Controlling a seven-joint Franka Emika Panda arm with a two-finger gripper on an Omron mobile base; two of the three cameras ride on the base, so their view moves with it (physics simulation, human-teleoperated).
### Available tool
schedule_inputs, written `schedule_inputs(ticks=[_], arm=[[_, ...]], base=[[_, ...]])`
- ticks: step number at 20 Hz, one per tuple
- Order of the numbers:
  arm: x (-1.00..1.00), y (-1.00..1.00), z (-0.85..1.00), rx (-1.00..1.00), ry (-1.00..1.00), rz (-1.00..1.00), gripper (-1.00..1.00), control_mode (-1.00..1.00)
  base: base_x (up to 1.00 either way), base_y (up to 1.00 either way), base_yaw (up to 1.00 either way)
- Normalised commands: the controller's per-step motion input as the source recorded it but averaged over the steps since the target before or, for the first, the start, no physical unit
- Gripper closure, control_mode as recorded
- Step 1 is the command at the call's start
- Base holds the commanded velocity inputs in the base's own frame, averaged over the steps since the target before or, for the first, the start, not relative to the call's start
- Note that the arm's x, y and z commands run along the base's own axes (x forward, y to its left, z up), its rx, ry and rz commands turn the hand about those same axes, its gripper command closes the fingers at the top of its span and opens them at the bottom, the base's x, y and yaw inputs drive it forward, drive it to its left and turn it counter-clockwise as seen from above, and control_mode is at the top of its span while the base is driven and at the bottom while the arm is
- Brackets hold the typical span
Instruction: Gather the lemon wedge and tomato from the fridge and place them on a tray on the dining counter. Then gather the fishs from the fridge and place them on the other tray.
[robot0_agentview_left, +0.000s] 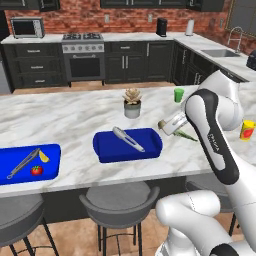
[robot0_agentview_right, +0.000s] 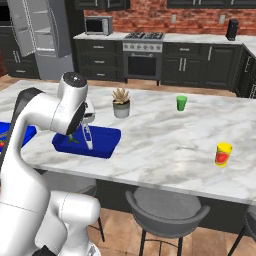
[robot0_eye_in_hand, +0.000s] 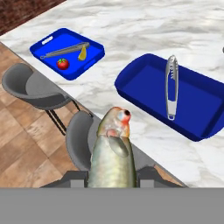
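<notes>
While held, fish (robot0_eye_in_hand: 113, 153) head toward trays, axis roughly level.

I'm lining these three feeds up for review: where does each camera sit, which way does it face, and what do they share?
Left base view: behind the arm's left, facing the dining counter and stove wall; white arm rises at right.
Right base view: behind the arm's right, same counter, fridge at back left; arm rises at left.
Hand view: on the hand, looking down at the counter edge and stools; gripper shut on a fish.
All share the near tray holding tongs.
</notes>
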Motion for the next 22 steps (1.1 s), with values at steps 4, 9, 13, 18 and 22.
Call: schedule_inputs(ticks=[4,9,13,18,22], arm=[[0.00,0.03,-0.01,0.00,0.00,0.00,1.00,-1.00],[0.28,0.53,0.00,0.00,0.07,0.00,1.00,-1.00],[0.47,0.49,0.00,0.00,0.09,0.00,1.00,-1.00],[0.47,0.29,-0.01,-0.01,0.08,0.00,1.00,-1.00],[0.49,0.19,-0.01,-0.08,0.01,0.00,1.00,-1.00]], base=[[0.00,0.00,0.00],[0.00,0.00,0.00],[0.00,0.00,0.00],[0.00,0.00,0.00],[0.00,0.00,0.00]])
